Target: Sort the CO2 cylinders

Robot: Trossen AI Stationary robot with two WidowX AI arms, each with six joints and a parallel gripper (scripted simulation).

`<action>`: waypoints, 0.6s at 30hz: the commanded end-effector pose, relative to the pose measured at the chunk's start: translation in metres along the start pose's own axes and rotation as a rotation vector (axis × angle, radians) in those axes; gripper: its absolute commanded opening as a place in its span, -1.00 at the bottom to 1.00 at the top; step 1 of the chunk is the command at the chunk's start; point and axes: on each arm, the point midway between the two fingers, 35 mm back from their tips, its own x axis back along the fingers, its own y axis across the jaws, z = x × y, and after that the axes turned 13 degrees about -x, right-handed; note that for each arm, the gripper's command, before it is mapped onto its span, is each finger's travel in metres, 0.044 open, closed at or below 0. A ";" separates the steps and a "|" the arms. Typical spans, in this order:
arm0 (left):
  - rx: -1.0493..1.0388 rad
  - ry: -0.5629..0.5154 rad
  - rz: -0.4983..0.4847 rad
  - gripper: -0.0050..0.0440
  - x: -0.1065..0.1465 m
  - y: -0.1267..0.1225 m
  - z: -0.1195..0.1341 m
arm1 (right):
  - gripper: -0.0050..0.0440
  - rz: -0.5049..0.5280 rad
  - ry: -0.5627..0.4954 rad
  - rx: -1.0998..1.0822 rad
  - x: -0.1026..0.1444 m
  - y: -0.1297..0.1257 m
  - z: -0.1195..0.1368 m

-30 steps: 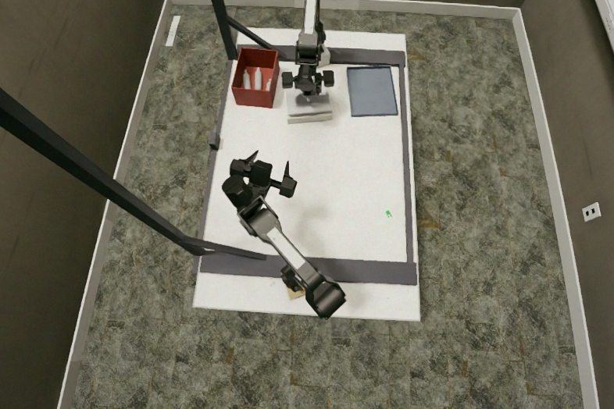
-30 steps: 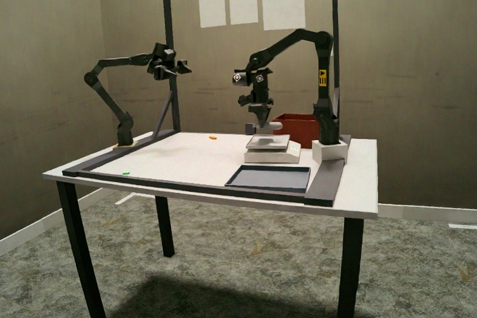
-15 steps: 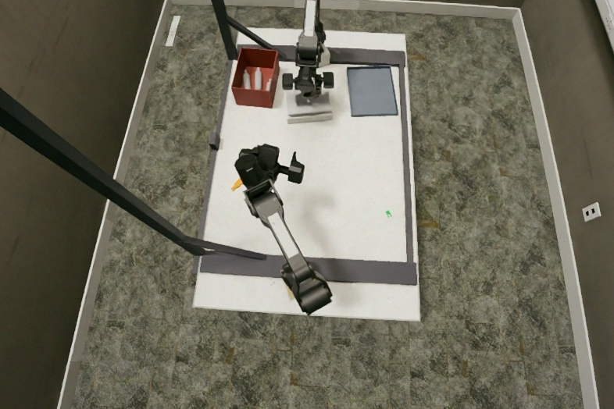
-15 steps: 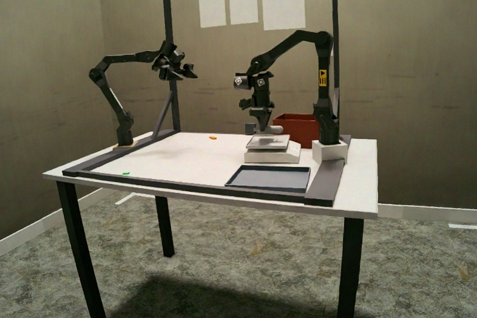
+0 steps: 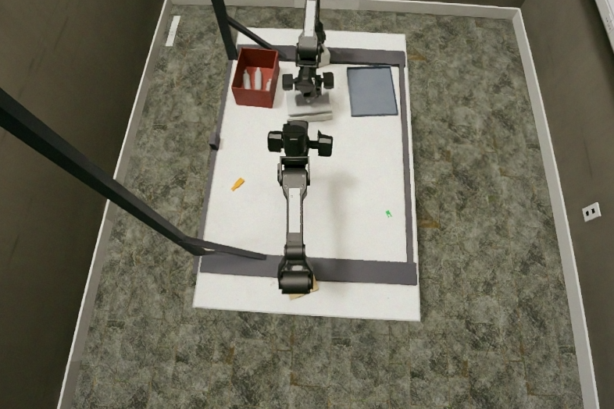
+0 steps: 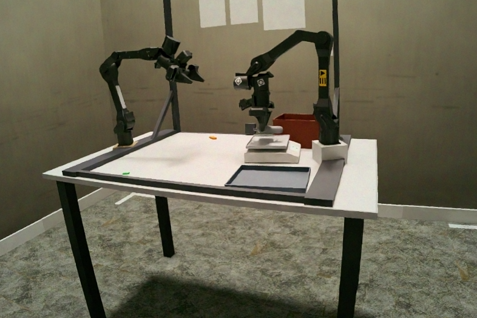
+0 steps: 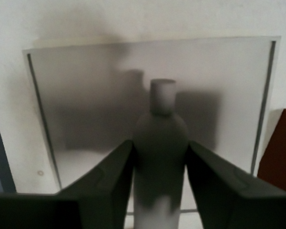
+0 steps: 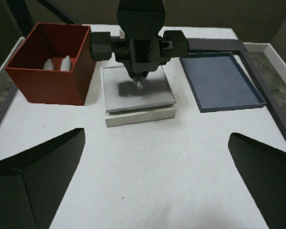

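Note:
My left gripper (image 5: 308,96) is shut on a grey CO2 cylinder (image 7: 160,147), fingers on either side of its body. It holds the cylinder lying sideways, just above the platform of the white scale (image 5: 309,109), as the exterior view shows (image 6: 266,129). The scale's platform (image 7: 146,96) fills the left wrist view behind the cylinder. The red scrap bin (image 5: 253,77) stands beside the scale with three cylinders (image 5: 256,79) inside. The blue tray (image 5: 372,90) lies on the scale's other side. My right gripper (image 6: 184,73) is open and empty, high above the table's middle.
A small orange piece (image 5: 237,184), a green piece (image 5: 388,213) and a small dark block (image 5: 214,140) lie on the table. Black frame posts (image 5: 215,2) rise near the bin. A dark border strip (image 5: 307,270) runs around the work area.

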 end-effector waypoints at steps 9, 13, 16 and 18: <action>0.000 -0.020 -0.002 -1.00 0.003 -0.002 0.001 | 1.00 -0.070 0.005 0.024 -0.006 -0.009 -0.021; -0.001 -0.020 -0.002 -1.00 0.000 -0.001 0.003 | 1.00 -0.071 0.004 0.022 -0.005 -0.009 -0.021; -0.001 -0.020 -0.002 -1.00 -0.002 -0.001 0.004 | 1.00 -0.070 0.005 0.021 -0.005 -0.009 -0.020; 0.000 -0.010 -0.001 -1.00 -0.009 -0.001 0.005 | 1.00 -0.068 0.008 0.021 -0.005 -0.009 -0.018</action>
